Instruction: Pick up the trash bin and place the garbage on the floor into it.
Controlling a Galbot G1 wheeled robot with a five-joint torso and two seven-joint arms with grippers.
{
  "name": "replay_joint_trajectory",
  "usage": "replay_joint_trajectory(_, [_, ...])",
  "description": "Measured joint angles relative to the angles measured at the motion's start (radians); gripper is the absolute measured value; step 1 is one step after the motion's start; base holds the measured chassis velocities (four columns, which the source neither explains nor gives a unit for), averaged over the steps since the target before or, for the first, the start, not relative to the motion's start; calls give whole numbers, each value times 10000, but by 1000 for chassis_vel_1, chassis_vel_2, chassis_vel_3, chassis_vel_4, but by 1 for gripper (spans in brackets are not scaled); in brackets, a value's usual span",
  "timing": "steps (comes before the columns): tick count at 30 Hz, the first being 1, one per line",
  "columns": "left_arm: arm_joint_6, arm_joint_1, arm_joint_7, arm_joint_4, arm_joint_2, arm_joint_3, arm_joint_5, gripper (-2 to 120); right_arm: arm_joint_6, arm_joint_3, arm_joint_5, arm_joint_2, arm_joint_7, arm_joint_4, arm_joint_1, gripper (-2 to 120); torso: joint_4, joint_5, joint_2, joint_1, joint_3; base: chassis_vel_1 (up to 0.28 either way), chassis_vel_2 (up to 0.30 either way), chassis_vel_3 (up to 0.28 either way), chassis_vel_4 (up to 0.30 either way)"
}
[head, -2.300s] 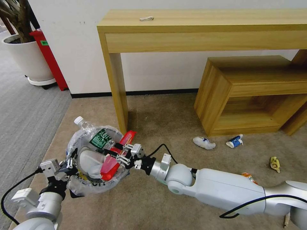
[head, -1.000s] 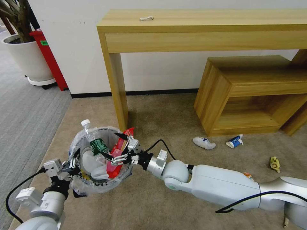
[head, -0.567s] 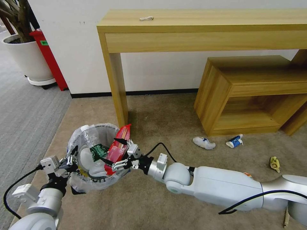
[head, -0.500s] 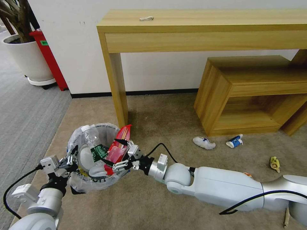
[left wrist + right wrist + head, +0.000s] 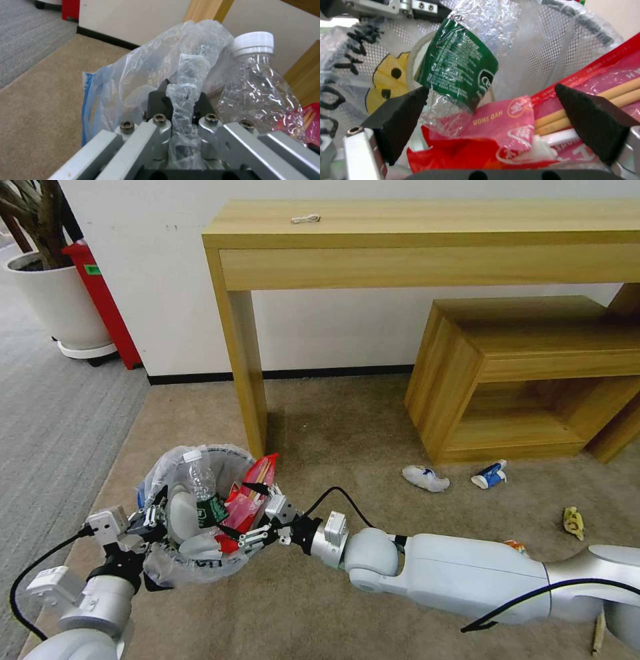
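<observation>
Bottle (image 5: 202,487) now upright in bin (image 5: 175,573), earlier tipped. Left gripper (image 5: 181,106) clamped on bag; right gripper (image 5: 251,511) spread over "HAO SHUN" wrapper (image 5: 506,117).

The trash bin (image 5: 200,513) mouth is crowded by an upright bottle (image 5: 202,488) and red wrappers (image 5: 248,500); the right hand (image 5: 248,511) sits spread at its rim; the counter (image 5: 400,240) leg stands just beyond; open floor (image 5: 347,433) lies right.
</observation>
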Motion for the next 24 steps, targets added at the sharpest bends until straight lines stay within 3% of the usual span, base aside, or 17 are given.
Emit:
replay_joint_trajectory(15, [61, 3, 9, 174, -143, 107, 22, 3, -65, -214, 388, -143, 96, 641, 613, 97, 0, -1, -1, 0, 0, 0, 0, 0, 0])
replay_joint_trajectory(24, [290, 266, -176, 86, 148, 25, -342, 3, -64, -344, 454, -379, 83, 937, 930, 97, 0, -1, -1, 0, 0, 0, 0, 0, 0])
